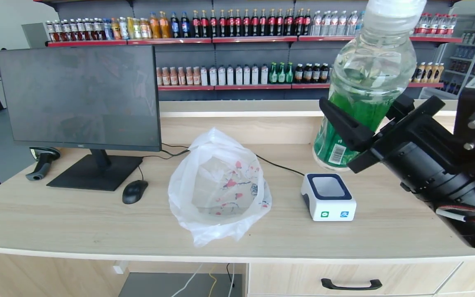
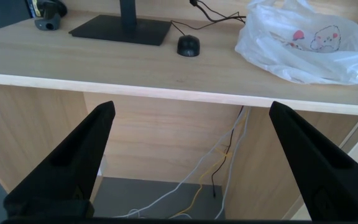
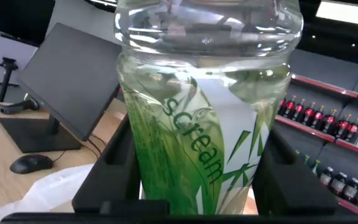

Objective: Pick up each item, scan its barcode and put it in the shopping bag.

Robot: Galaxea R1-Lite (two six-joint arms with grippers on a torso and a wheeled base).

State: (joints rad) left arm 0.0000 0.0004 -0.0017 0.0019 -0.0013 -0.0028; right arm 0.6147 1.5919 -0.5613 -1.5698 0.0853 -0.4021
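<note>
The right claw [image 1: 375,123] is clamping the green-labelled bottle [image 1: 365,82] around its middle, holding it in the air, nearly upright, well above the scanner [image 1: 328,196]. I'd say it is holding it there to bring the barcode [image 1: 337,154], low on the label, close to the scanner's window. The code is facing outward rather than down, so a tilt is probably needed. The shopping bag [image 1: 217,185] is sitting open on the bench [image 1: 76,222] beside the scanner, ready to receive. The left claw [image 2: 190,107] is hanging spread wide and empty below the bench's front edge, out of the way.
</note>
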